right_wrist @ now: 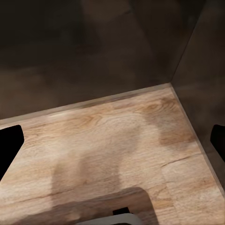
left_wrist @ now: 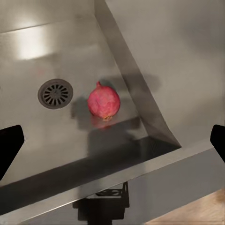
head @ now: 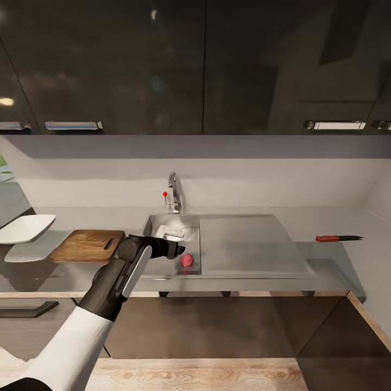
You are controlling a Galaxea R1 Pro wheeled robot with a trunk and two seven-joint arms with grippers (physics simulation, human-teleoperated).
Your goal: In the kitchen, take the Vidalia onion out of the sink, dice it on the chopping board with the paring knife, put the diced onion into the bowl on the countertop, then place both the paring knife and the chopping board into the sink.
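- Over the sink point(head: 239, 247) basin I have the left gripper point(head: 176, 250) hovering; its wrist view shows both dark fingertips point(left_wrist: 9, 145) at the far edges of the picture, so the jaws stand wide apart with nothing between them.
- I see the Vidalia onion point(left_wrist: 104, 102) resting on the basin floor, beside the round drain point(left_wrist: 56, 93) and close to the wall under the drainboard. Nothing touches it, so I judge the very first step, lifting it out, is not yet done.
- Left of the sink, the chopping board point(head: 87, 245) lies flat on the countertop point(head: 331, 266) with nothing on it.
- Further left, the white bowl point(head: 26, 228) appears empty, though it is partly cut off by the picture edge.
- Well apart on the other side, past the drainboard, the paring knife point(head: 338, 238) lies untouched on the worktop.
- My right gripper point(right_wrist: 112, 145) looks down at wooden floor point(right_wrist: 103, 145) beside a dark cabinet face; its fingertips also sit at the picture's edges, so I read it as spread open and idle.
- By my judgement almost everything is left: grasp and lift the onion, set it on the board, fetch the knife, dice, fill the bowl, then put knife and board into the sink.
- My next move calls for lowering the open jaws around the onion, minding the nearby basin wall.
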